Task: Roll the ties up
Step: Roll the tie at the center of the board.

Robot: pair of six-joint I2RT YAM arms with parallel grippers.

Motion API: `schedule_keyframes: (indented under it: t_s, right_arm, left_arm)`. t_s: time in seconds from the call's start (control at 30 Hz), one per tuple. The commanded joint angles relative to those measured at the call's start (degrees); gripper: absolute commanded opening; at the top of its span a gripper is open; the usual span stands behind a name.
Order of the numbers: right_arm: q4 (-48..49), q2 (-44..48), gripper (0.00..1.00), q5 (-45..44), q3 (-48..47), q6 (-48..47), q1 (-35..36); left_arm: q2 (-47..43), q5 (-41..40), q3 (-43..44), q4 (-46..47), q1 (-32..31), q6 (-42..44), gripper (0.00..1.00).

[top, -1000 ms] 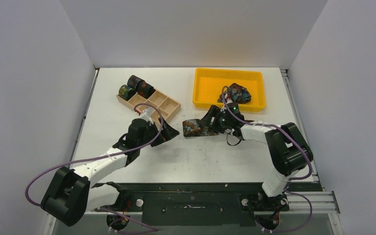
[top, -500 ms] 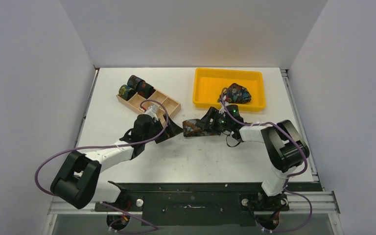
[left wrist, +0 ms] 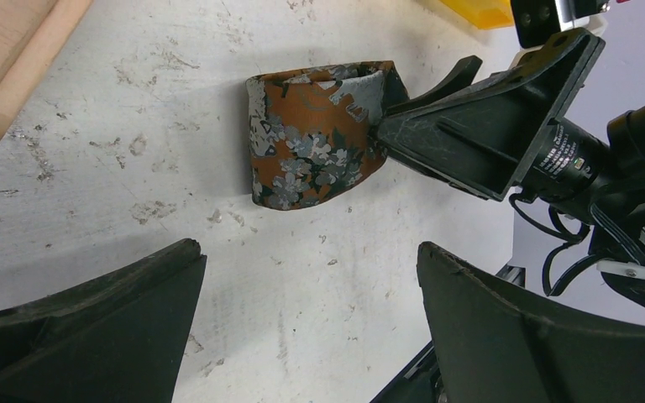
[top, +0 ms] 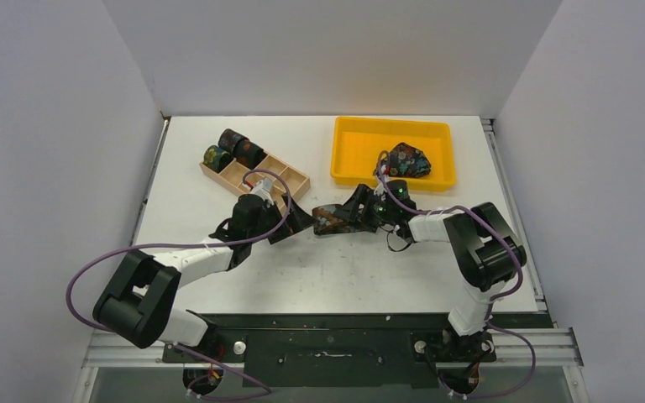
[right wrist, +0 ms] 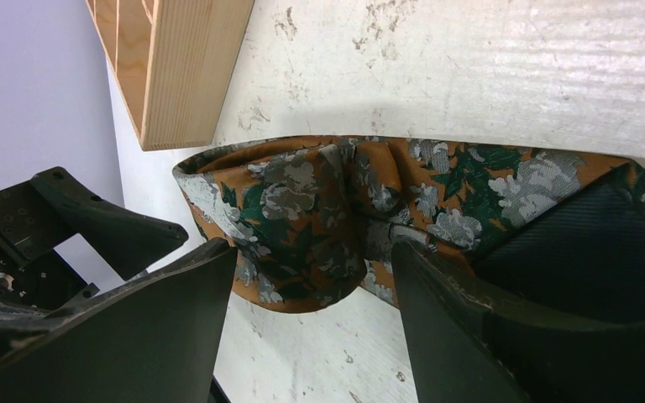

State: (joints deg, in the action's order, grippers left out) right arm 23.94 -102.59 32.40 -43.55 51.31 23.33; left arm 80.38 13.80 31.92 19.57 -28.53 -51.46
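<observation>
A brown-rust floral tie (top: pixel 329 220) lies folded on the table between my two grippers. In the left wrist view the tie (left wrist: pixel 315 147) is a short folded bundle beyond my open, empty left gripper (left wrist: pixel 306 250), with the right gripper's fingers (left wrist: pixel 487 117) touching its right end. In the right wrist view the tie (right wrist: pixel 302 210) lies just beyond my open right gripper (right wrist: pixel 311 252), its fabric running under the right finger. From above, the left gripper (top: pixel 290 220) is left of the tie and the right gripper (top: pixel 357 210) is right of it. Three rolled ties (top: pixel 233 144) sit at the wooden box's far end.
The wooden compartment box (top: pixel 281 178) stands just behind the left gripper; its corner shows in the right wrist view (right wrist: pixel 185 67). A yellow tray (top: pixel 353 151) at the back right holds a bunched floral tie (top: pixel 409 159). The right arm's cable loops near the tray.
The left gripper has moved right and away from the near edge, closer to the tie. The right gripper has shifted slightly left, bunching the tie shorter.
</observation>
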Motion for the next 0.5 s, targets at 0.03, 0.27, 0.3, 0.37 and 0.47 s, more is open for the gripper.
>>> schedule_keyframes:
  t_s: [0.03,0.27,0.3,0.37,0.47]
  right_arm:
    - [-2.19,3.23,0.72,-5.0,-3.37,-7.52,1.4]
    - [-6.88,3.52,0.72,-5.51,-5.91,-18.51,1.68]
    - [-7.11,3.27,0.72,-4.76,-6.19,-19.73,1.65]
    - [-7.18,2.66,0.72,-3.15,-6.98,-21.59,1.47]
    - [-6.99,2.03,0.72,-1.2,-8.02,-23.16,0.81]
  left_arm:
    - [-0.03,-0.12,2.36,2.83,-0.21,0.22,0.97]
    - [-2.41,-0.88,0.38,2.35,-0.21,-0.08,0.97]
    - [-2.61,-0.82,0.0,2.45,-0.21,-0.23,0.98]
    - [-2.99,-0.6,-0.54,2.86,-0.21,-0.44,0.97]
    - [-3.61,-0.04,-1.33,3.29,-0.21,-0.82,0.97]
